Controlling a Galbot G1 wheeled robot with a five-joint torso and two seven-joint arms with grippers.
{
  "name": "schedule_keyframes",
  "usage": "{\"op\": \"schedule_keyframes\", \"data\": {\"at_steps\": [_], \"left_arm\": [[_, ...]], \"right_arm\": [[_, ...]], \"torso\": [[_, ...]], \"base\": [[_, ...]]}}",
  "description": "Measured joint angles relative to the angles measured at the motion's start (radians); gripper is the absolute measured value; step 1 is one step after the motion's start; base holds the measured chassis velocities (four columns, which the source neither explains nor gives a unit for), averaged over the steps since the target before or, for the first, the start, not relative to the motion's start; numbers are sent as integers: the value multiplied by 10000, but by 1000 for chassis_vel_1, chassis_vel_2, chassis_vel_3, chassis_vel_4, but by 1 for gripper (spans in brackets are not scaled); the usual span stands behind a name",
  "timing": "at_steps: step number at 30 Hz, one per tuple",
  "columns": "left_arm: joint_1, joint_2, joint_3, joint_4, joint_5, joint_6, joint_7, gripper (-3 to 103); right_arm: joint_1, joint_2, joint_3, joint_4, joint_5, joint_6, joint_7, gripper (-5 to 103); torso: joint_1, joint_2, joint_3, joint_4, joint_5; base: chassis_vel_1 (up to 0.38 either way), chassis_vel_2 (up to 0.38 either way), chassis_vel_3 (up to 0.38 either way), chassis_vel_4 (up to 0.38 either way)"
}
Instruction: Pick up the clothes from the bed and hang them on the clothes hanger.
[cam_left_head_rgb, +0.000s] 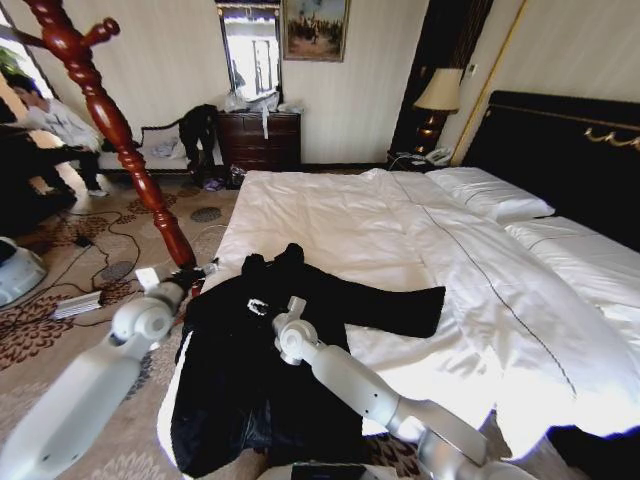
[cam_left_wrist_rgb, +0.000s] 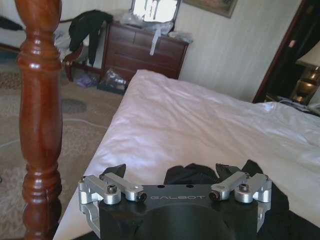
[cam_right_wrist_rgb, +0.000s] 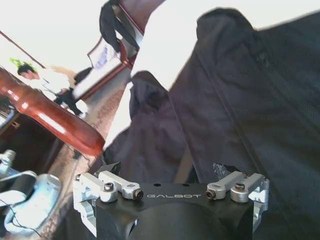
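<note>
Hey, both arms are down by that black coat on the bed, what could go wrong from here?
The coat is large and spread flat, one sleeve stretched across the bed; a pinch by the right gripper near the collar might lift only part, leaving the rest dragging. The coat stand rises close beside the left gripper, so a raised arm or swinging fabric may knock it.

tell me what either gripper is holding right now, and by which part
Neither is holding anything. The left gripper is at the black coat's edge by the wooden stand, the right gripper over its upper body; no grip shows.
</note>
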Motion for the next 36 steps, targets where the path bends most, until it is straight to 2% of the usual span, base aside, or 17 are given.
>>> {"op": "schedule_keyframes", "data": {"at_steps": [1, 4, 5, 7, 9, 13, 15, 17, 18, 20, 22, 24, 26, 28, 32, 34, 36], "left_arm": [[-72, -47, 79, 92, 4, 16, -33, 100], [-649, -395, 829, 780, 227, 22, -68, 100], [-649, -395, 829, 780, 227, 22, -68, 100], [-1204, -715, 1515, 1432, 586, -157, 8, 100], [-1867, -1209, 2219, 2211, 898, -416, 114, 100], [-2649, -1842, 2842, 2982, 1043, -607, 163, 100], [-3318, -2429, 3327, 3685, 1260, -694, 175, 98], [-3549, -2651, 3461, 3954, 1336, -725, 168, 97], [-3674, -2778, 3539, 4106, 1355, -731, 164, 101], [-4085, -3231, 3817, 4712, 1423, -731, 84, 97], [-4155, -3327, 3864, 4845, 1460, -731, 60, 97], [-4297, -3568, 3956, 5240, 1535, -729, -7, 93], [-4350, -3728, 3995, 5525, 1588, -722, -26, 84], [-4357, -3810, 4013, 5674, 1651, -720, -27, 84], [-4285, -3977, 4023, 5925, 1798, -732, -23, 61], [-4270, -4022, 4007, 5980, 1846, -772, -17, 61], [-4270, -4111, 3900, 6087, 1893, -865, 1, 51]], "right_arm": [[-31, -66, 67, 111, -2, 32, -12, 100], [-376, -582, 750, 958, -95, 170, -95, 100], [-376, -582, 750, 958, -95, 170, -95, 100], [-601, -871, 1274, 1365, -122, 209, -114, 100], [-773, -1043, 1699, 1597, -152, 273, -122, 100], [-947, -1114, 2003, 1740, -239, 362, -128, 100], [-1092, -1132, 2105, 1843, -311, 378, -129, 100], [-1141, -1132, 2122, 1864, -353, 378, -129, 100], [-1165, -1130, 2128, 1870, -376, 379, -129, 100], [-1214, -1105, 2155, 1873, -443, 379, -125, 100], [-1214, -1099, 2170, 1873, -447, 379, -122, 100], [-1209, -1096, 2197, 1873, -458, 377, -118, 100], [-1196, -1105, 2215, 1870, -461, 373, -118, 100], [-1195, -1114, 2220, 1866, -463, 371, -117, 100], [-1193, -1180, 2218, 1853, -472, 366, -116, 100], [-1193, -1190, 2209, 1849, -475, 364, -117, 100], [-1203, -1203, 2190, 1825, -489, 359, -119, 100]], "torso": [[0, 0, -1, 6, 0], [-3, 1, -2, -2, -1], [-3, 1, -2, -2, -1], [-1, 1, -1, -13, -1], [0, 0, -1, -12, -1], [0, 0, -1, -6, -1], [0, 0, -1, -9, 0], [0, 0, -1, -8, 1], [0, 0, -1, -7, 1], [0, 0, -1, -8, 0], [-1, 0, -1, -6, 0], [-1, 0, -1, -5, -1], [-2, 0, -1, -4, -1], [-2, 0, -2, -4, -1], [-2, 0, -2, -4, -3], [-3, 0, -2, -4, -3], [-3, 0, -2, -5, -3]], "base": [[0, 0, 0, 0], [0, 0, 0, 0], [0, 0, 0, 0], [0, 0, 0, 0], [0, 0, 0, 0], [0, 0, 0, 0], [0, 0, 0, 0], [0, 0, 0, 0], [0, 0, 0, 0], [0, 0, 0, 0], [0, 0, 0, 0], [0, 0, 0, 0], [0, 0, 0, 0], [0, 0, 0, 0], [0, 0, 0, 0], [0, 0, 0, 0], [0, 0, 0, 0]]}}
